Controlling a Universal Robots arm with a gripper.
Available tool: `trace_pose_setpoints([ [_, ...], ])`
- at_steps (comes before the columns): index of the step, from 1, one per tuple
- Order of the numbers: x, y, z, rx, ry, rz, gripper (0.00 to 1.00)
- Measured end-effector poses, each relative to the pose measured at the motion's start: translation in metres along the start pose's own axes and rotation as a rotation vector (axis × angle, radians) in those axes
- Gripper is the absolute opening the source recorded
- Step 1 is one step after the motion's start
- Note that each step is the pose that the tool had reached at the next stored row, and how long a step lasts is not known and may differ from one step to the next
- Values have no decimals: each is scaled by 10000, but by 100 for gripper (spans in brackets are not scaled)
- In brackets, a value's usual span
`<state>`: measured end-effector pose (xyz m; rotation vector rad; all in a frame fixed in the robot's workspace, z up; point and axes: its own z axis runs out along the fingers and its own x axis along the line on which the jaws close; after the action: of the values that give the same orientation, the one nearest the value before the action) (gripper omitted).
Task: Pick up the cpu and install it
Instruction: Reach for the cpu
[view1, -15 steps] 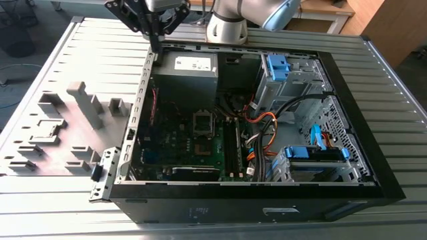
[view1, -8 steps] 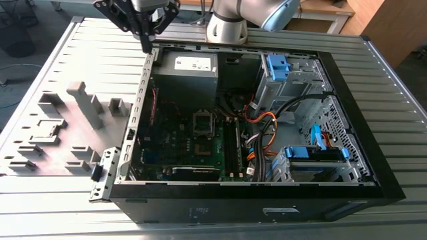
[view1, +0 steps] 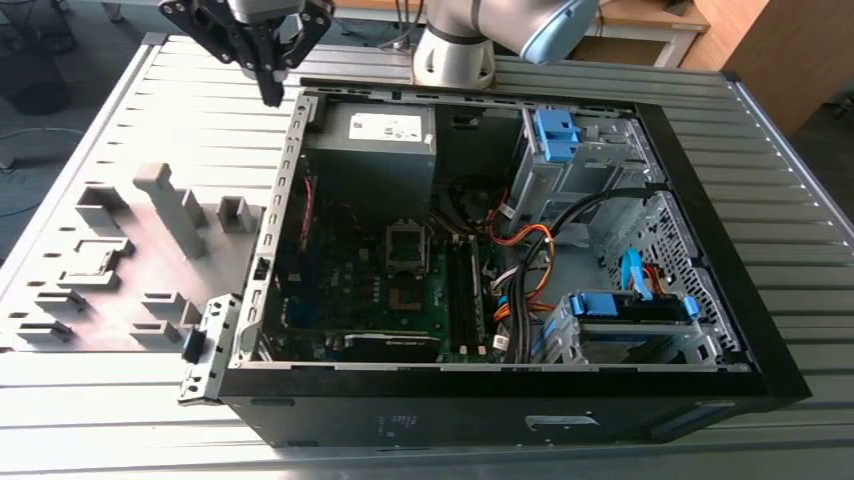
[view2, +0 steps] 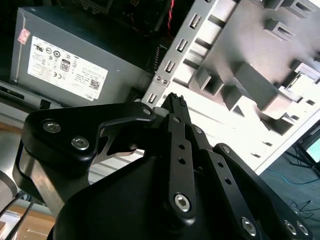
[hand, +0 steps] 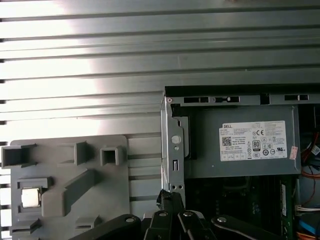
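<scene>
At the upper left of the exterior view, the claw (view1: 274, 92) hangs above the slatted metal bench (view1: 120, 420), by the far left corner of the open PC case (view1: 507, 385). Its black fingers are drawn together to a single tip and nothing is between them; both wrist views show the same pinched tip (view2: 175, 100) (hand: 167, 196). In the first wrist view that tip lines up with the case's perforated metal edge beside the grey power supply (hand: 245, 140).

The cpu (hand: 31, 197) is not in the claw. It shows in the first wrist view as a small bright silver square lying flat in a square pocket of the grey fixture plate (hand: 100, 200). The plate rests on the bench outside the case. In the exterior view it lies at the middle left of the frame, just beside the case's left wall, and the cpu is well apart from the claw.

Inside the case, the power supply (view1: 387, 130) fills the upper left of the interior. Below it is the dark motherboard, with a metal socket frame (view1: 404, 243) near the middle. Whether the frame is raised or flat I cannot tell. Long black memory sticks (view1: 465, 290) stand just to the right of the frame, and orange cables (view1: 521, 240) run further right toward the blue-latched drive bays (view1: 554, 130).
</scene>
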<state>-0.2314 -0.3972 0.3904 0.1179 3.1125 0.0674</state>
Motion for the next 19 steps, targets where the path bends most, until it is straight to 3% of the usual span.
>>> trace_pose_setpoints([
  [19, 496, -7, 5, 8, -1, 0, 11],
])
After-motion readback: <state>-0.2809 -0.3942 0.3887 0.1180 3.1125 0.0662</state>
